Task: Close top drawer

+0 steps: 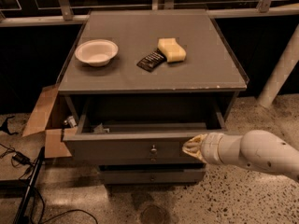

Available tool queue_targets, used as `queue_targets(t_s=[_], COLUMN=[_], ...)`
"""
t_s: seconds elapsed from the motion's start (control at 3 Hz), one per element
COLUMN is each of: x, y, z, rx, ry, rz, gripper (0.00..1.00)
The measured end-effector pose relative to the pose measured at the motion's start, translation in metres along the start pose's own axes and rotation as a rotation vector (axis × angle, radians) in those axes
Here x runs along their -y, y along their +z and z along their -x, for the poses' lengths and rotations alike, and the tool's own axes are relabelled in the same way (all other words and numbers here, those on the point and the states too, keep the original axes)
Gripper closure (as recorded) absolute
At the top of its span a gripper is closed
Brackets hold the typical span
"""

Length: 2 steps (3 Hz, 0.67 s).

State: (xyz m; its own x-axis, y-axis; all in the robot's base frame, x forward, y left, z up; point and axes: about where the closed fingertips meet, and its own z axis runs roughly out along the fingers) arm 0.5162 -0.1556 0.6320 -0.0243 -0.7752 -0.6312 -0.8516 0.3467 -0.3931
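The top drawer (117, 148) of the grey cabinet stands pulled out, its flat grey front facing me with a small round metal knob (153, 149) at its centre. Small items lie in the drawer's left end. My gripper (190, 146) comes in from the right on a white arm (254, 151). Its yellowish tip rests against the drawer front, right of the knob, near the top edge. A lower drawer front (152, 175) with a similar knob shows beneath.
On the cabinet top (196, 73) sit a white bowl (96, 52), a dark packet (151, 60) and a yellow sponge (171, 49). An open cardboard box (46, 120) stands at the left. Cables (18, 157) lie on the floor at the left. A white post (280, 69) stands at the right.
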Motion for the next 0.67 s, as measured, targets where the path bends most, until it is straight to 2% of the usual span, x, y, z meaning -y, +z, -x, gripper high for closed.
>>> queue_targets(t_s=[0.67], x=[0.034], y=[0.030], z=[0.005], rx=[0.032], ry=[-0.022], rz=[-0.061], gripper=[1.00])
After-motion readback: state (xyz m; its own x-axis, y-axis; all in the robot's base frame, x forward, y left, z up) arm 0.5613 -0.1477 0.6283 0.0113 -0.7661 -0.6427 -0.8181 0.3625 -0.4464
